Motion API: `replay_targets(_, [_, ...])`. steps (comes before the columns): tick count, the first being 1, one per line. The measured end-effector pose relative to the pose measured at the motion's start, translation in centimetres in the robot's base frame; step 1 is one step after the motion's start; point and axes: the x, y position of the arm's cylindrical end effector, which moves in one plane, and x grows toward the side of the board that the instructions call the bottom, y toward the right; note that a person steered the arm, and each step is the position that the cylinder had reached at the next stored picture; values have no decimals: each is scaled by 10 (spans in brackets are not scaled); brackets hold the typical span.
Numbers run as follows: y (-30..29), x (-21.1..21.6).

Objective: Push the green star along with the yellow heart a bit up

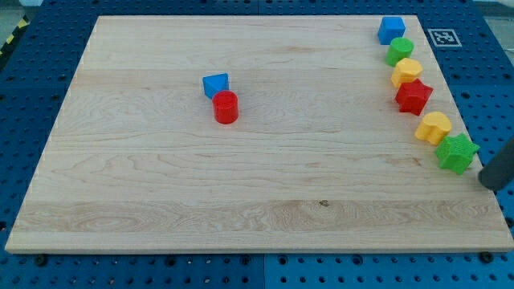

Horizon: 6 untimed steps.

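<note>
The green star (457,152) lies at the board's right edge, partly over it. The yellow heart (434,127) touches it on its upper left. My tip (489,184) is the lower end of the dark rod at the view's right edge, just to the lower right of the green star, a small gap apart, off the board over the blue pegboard.
Up the right edge stand a red star (414,96), a yellow hexagon-like block (406,71), a green cylinder (400,51) and a blue cube (391,30). A blue block (215,84) and a red cylinder (226,107) sit left of centre. A marker tag (443,37) lies beyond the top right corner.
</note>
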Motion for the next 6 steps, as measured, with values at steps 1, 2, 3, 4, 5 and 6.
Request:
replay_targets(1, [26, -4])
replay_targets(2, [24, -17])
replay_targets(3, [2, -23])
replay_targets(4, [-25, -25])
replay_targets(5, [-50, -27])
replay_targets(6, [-68, -28])
